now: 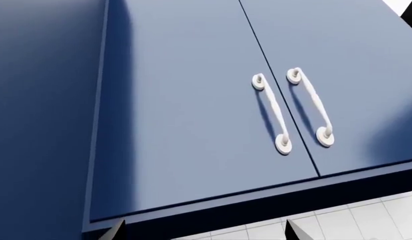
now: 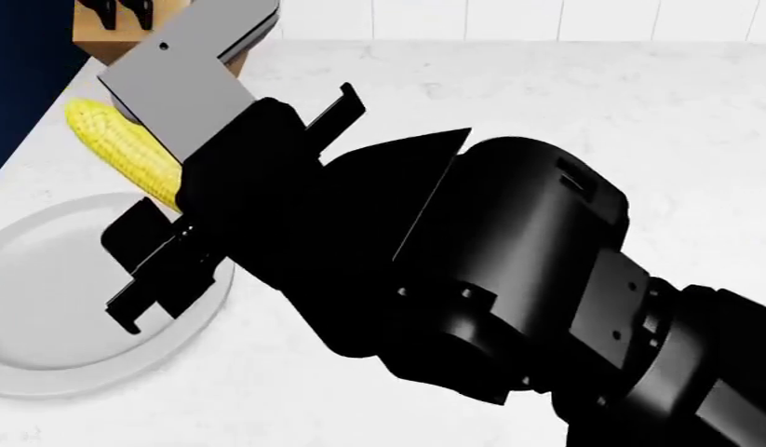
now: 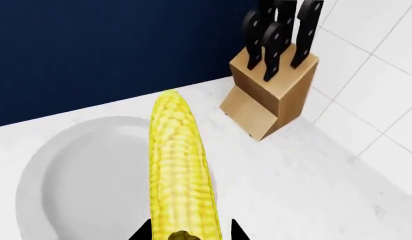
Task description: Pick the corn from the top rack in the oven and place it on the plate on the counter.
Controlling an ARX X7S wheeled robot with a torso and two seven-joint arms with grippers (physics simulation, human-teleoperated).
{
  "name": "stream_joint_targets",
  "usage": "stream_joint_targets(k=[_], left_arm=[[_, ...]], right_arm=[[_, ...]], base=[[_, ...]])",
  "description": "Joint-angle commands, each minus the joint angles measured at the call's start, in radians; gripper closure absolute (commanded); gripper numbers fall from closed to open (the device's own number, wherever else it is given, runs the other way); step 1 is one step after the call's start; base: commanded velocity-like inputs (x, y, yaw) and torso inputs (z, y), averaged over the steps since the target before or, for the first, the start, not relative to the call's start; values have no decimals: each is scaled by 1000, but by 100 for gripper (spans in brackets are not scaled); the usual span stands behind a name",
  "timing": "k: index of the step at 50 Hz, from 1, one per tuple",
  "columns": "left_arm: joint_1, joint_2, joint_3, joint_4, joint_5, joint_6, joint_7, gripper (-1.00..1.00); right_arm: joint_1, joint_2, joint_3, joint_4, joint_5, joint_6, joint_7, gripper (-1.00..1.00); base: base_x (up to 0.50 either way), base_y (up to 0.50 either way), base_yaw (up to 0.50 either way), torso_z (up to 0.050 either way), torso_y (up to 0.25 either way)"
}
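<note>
My right gripper [image 3: 185, 233] is shut on one end of the yellow corn [image 3: 179, 165]. The cob points away from the gripper over the far part of the white plate [image 3: 72, 165], its tip past the rim. In the head view the corn [image 2: 119, 147] sticks out from the right gripper [image 2: 190, 196] above the plate [image 2: 47, 317] on the white counter [image 2: 544, 102]. My left gripper [image 1: 206, 232] is open and empty; only its two fingertips show. The oven and the top rack are out of view.
A wooden knife block [image 3: 269, 100] with black handles stands on the counter just beyond the plate, also in the head view [image 2: 134, 14]. A navy panel [image 3: 92, 50] borders the counter. The left wrist view faces navy cabinet doors [image 1: 192, 100] with white handles [image 1: 273, 115].
</note>
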Motion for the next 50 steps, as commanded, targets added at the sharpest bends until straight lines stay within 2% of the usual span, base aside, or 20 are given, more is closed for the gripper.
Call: stream_joint_targets(k=[1, 16, 30, 50], left_arm=[[16, -8, 14, 0, 25, 10, 0, -100], [-16, -34, 82, 0, 55, 53, 0, -100], [26, -25, 46, 0, 62, 36, 0, -100], [21, -40, 75, 0, 82, 56, 0, -100]], right_arm=[[5, -33, -39, 45, -52, 0, -43, 100], [-5, -68, -68, 42, -62, -1, -42, 100], [-6, -73, -78, 37, -65, -4, -43, 100], [-30, -94, -92, 34, -64, -18, -35, 100]], base=[[0, 0, 0, 0, 0], [0, 0, 0, 0, 0], [0, 0, 0, 0, 0], [0, 0, 0, 1, 1]])
